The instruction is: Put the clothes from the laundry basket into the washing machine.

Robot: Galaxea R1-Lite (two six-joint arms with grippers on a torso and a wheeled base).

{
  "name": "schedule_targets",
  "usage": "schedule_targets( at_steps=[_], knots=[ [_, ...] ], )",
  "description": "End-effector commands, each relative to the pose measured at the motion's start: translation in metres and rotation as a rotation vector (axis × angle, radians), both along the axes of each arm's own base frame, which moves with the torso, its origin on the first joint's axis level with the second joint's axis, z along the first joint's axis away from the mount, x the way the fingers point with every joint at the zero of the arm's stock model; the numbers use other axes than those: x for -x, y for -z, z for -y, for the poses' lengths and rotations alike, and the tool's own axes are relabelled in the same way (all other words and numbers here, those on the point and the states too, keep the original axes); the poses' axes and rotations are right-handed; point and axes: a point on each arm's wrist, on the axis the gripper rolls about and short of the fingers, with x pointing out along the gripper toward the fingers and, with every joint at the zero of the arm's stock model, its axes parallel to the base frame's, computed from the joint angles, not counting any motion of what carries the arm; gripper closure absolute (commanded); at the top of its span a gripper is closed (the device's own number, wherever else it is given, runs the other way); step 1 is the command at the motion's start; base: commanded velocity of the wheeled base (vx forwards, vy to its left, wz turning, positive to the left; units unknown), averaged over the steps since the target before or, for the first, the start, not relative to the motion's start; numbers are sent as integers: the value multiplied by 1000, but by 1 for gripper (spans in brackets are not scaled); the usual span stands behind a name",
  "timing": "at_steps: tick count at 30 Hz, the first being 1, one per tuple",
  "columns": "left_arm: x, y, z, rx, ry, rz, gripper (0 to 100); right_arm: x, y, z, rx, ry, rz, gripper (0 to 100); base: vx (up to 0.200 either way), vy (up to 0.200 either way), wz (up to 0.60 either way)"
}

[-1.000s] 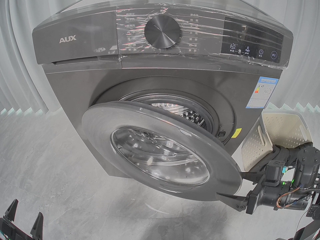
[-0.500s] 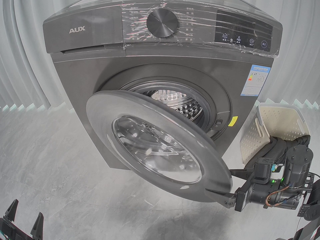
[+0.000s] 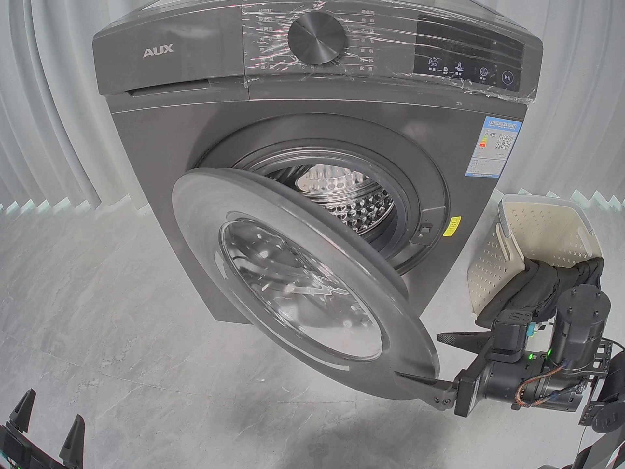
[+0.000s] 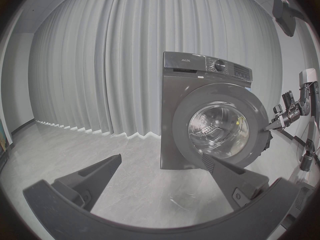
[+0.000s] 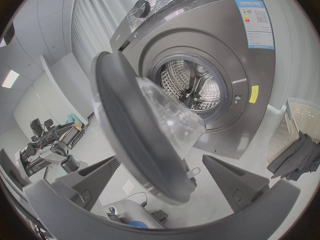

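Note:
The grey washing machine (image 3: 312, 118) stands with its round door (image 3: 293, 281) swung partway open, and the steel drum (image 3: 345, 197) shows behind it. My right gripper (image 3: 420, 357) is at the door's lower right rim, open, with the rim between its fingers (image 5: 159, 158). A cream laundry basket (image 3: 553, 229) stands right of the machine, and dark clothes (image 3: 540, 284) hang over its front rim. The right wrist view has the basket (image 5: 301, 117) and the clothes (image 5: 296, 157) beside the machine. My left gripper (image 3: 45, 428) is low at the left, open and empty.
Grey tiled floor (image 3: 117, 307) lies open to the left of and in front of the machine. Pleated curtains (image 4: 100, 67) run behind it. The open door juts into the space in front of the drum. My right arm (image 3: 553, 359) is just in front of the basket.
The head camera has shifted back. The door has swung further open, so more of the drum shows. My right gripper has moved left with the door's rim. The left gripper has moved with the camera.

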Motion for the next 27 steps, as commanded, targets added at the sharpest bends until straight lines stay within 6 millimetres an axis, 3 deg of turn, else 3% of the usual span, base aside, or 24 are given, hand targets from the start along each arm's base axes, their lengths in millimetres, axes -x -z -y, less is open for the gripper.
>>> schedule_targets(
  at_steps=[1,12,18,23,27],
  knots=[
    [0,5,0,0,0,-1,0,-2,4,-4,10,-10,-13,0,0,0,0],
    [0,5,0,0,0,-1,0,9,10,-8,6,-53,-18,0,0,0,0],
    [0,5,0,-1,0,-3,0,1,4,-10,-13,-32,2,0,-200,0,0],
    [0,5,0,0,0,-1,0,-14,7,-13,-8,3,-3,0,0,0,0],
    [0,5,0,0,0,-1,0,-13,11,-17,-11,-12,5,0,0,0,0]
  ],
)
